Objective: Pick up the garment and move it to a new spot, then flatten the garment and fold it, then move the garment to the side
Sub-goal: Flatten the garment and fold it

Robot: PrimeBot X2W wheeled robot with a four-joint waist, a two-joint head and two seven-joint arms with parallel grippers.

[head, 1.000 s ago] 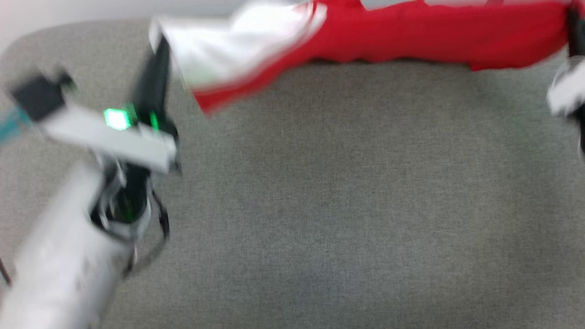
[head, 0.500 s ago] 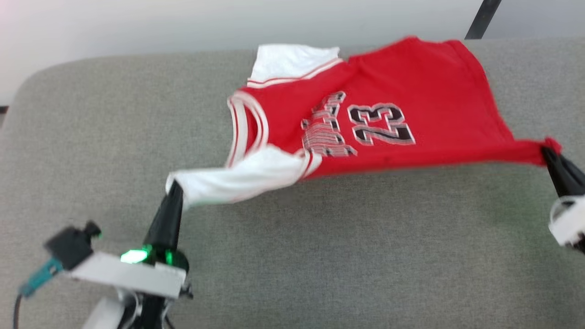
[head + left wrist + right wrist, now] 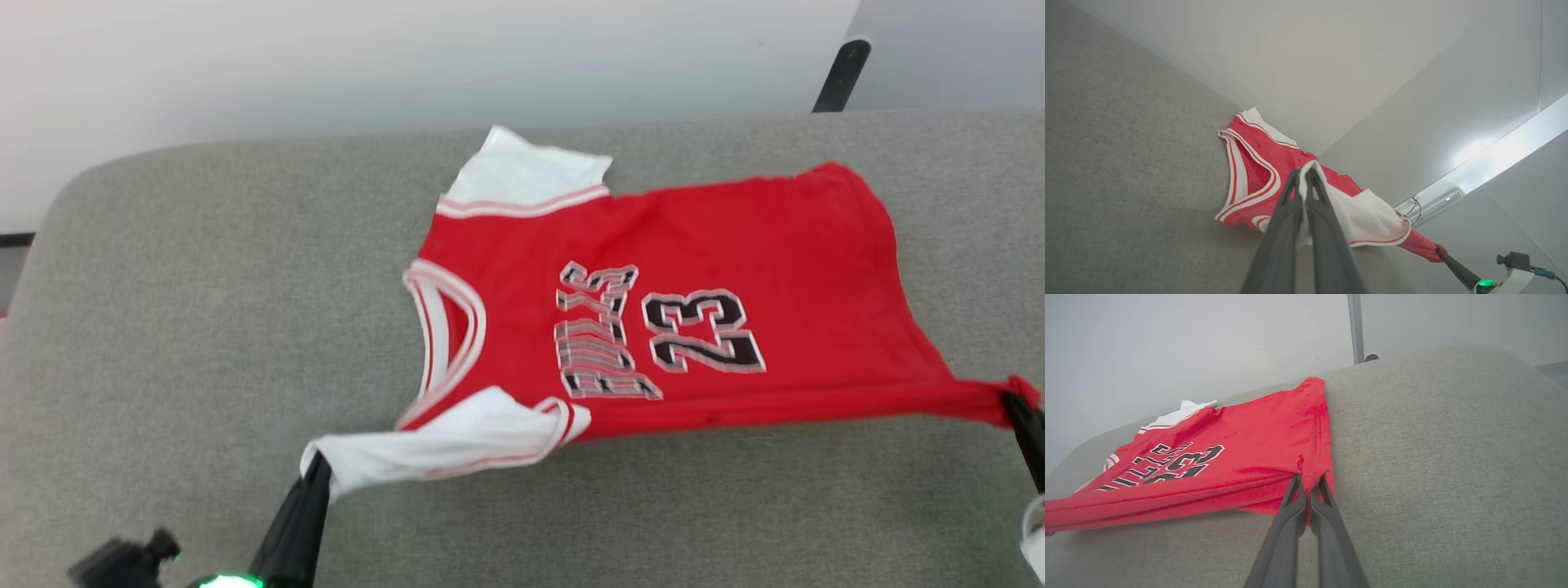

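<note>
On the grey surface (image 3: 204,286), from our head, we see the garment (image 3: 775,245) stretched out. From our left wrist, our left gripper (image 3: 1302,173) is squeezed tight on its white sleeve. From our right wrist, our right gripper (image 3: 1308,479) is squeezed tight on its red corner.

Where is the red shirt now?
In the head view the shirt lies on the grey surface, right of centre, its sleeve in the left claw, hem corner in the right claw.

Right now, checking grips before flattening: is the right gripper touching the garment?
Touching. In the right wrist view the right gripper has its jaws shut on a bunched red corner of the garment.
</note>
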